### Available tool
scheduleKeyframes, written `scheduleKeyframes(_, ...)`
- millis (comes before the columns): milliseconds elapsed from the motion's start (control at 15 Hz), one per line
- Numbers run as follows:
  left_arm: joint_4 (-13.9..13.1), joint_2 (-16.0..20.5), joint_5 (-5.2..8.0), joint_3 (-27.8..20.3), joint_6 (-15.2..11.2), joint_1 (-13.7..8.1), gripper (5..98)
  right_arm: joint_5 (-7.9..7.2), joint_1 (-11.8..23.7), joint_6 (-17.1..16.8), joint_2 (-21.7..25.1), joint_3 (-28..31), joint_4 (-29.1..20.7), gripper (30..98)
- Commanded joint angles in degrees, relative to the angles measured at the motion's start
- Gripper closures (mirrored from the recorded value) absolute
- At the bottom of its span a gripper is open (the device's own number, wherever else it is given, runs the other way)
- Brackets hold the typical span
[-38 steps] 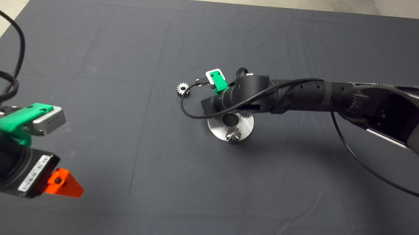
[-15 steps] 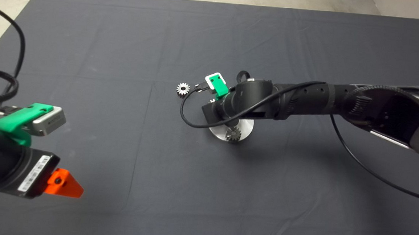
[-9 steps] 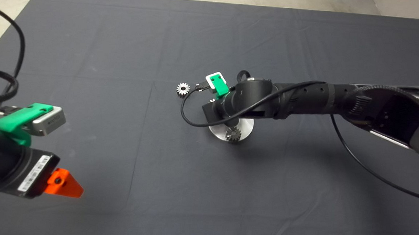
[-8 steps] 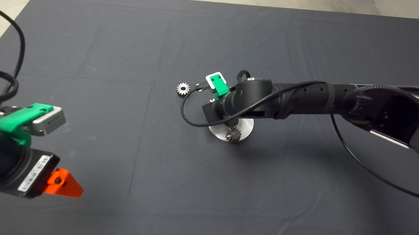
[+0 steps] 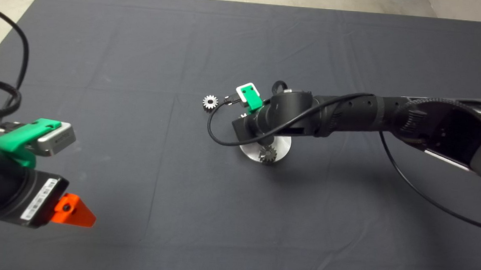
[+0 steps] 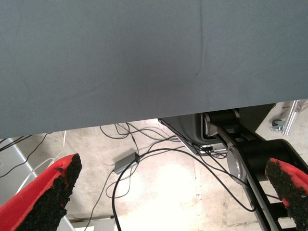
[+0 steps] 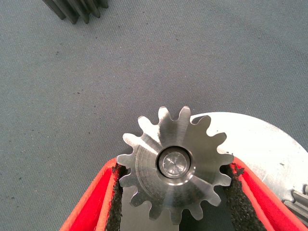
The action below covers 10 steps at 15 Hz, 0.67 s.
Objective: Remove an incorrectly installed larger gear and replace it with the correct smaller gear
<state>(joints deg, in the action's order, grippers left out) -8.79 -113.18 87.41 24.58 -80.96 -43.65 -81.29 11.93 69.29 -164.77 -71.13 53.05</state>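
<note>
The larger gear (image 7: pixel 175 166), wide with broad flared teeth, sits on a pin at the edge of a round silver plate (image 7: pixel 269 144). My right gripper (image 7: pixel 175 166) is down over it, with one black pad against its teeth on each side. In the head view the right wrist (image 5: pixel 266 120) hides this gear and covers the plate's (image 5: pixel 283 146) far left part. The smaller gear (image 5: pixel 210 102) lies loose on the mat to the left of the wrist; its dark teeth show in the right wrist view (image 7: pixel 77 9). My left gripper (image 6: pixel 168 192) is parked at the lower left, open and empty.
A second small gear (image 5: pixel 267 154) stands on the plate's near edge; its rim also shows in the right wrist view (image 7: pixel 298 202). A black cable (image 5: pixel 217 135) loops from the right wrist over the mat. The left wrist view shows the mat edge and floor cables.
Since 2.5 s ago the right wrist has moved nearer and lower over the plate, covering its centre hole and far gear. In the last second nothing has visibly moved.
</note>
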Motion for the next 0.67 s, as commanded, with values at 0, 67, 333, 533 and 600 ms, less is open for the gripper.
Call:
scheduleKeyframes(0,0.1,-0.2,1.01,-0.7,0.0,-0.2,5.5,0.08,1.0,0.3,-0.2,0.9,1.1,81.4)
scheduleKeyframes(67,0.1,-0.2,1.01,-0.7,0.0,-0.2,5.5,0.08,1.0,0.4,-0.2,0.9,1.1,81.5)
scheduleKeyframes(333,0.1,-0.3,1.01,-0.7,0.0,-0.2,5.5,-0.01,1.3,0.9,-0.7,0.7,1.0,81.7)
scheduleKeyframes(533,0.1,-0.3,1.01,-0.7,0.0,-0.2,5.5,-0.19,3.0,1.1,-1.0,0.7,0.5,81.7)
scheduleKeyframes(600,0.2,-0.3,1.01,-0.7,0.0,-0.2,5.5,-0.19,3.7,1.1,-1.0,0.8,-0.2,81.7)
